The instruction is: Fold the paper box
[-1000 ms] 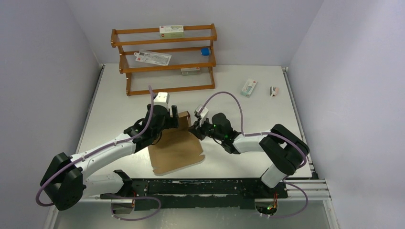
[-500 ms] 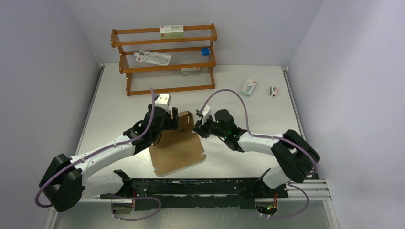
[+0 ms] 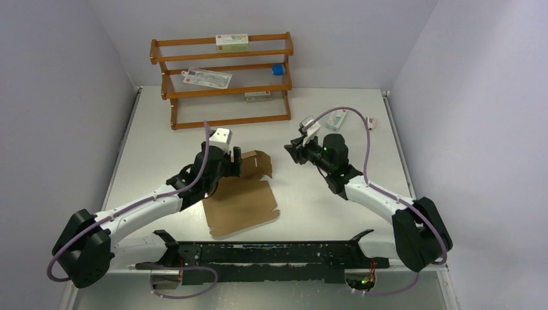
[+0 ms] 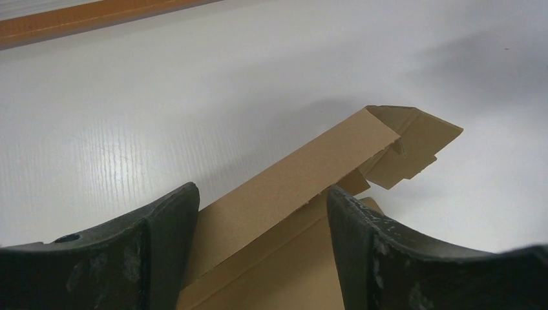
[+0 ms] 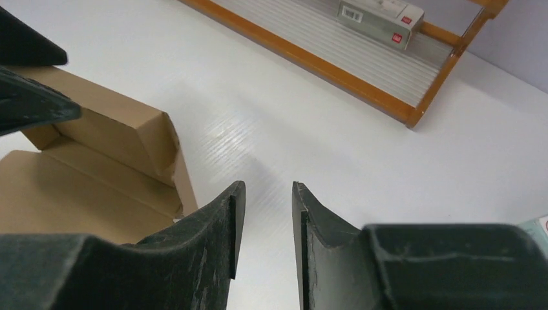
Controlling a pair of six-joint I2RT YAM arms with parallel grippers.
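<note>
Box (image 3: 242,205) lay on the table (image 3: 336,200), at about 7 o'clock from the table's centre, with its main panel flat. The box's 12 o'clock edge stood raised as a folded wall. A tabbed end flap splayed outward at the 3 o'clock end of that wall. The near part of the sheet lay flat on the table.

Your left gripper (image 3: 237,161) sat at the raised wall with its jaws spread wide. In the left wrist view the wall ran up between the two fingers (image 4: 161,232). No pinch was seen. Whether either finger touched the cardboard could not be told.

Your right gripper (image 3: 293,152) hung above the table at 3 o'clock from the raised wall, well apart from the box. Its jaws stood a narrow gap apart with only bare table behind the gap, and it held nothing. The right wrist view showed the wall's end corner off to 9 o'clock.

A rack (image 3: 223,121) stood at 11 o'clock on the table. A carton (image 3: 337,119) lay at 1 o'clock, just beside the right arm's cable.
</note>
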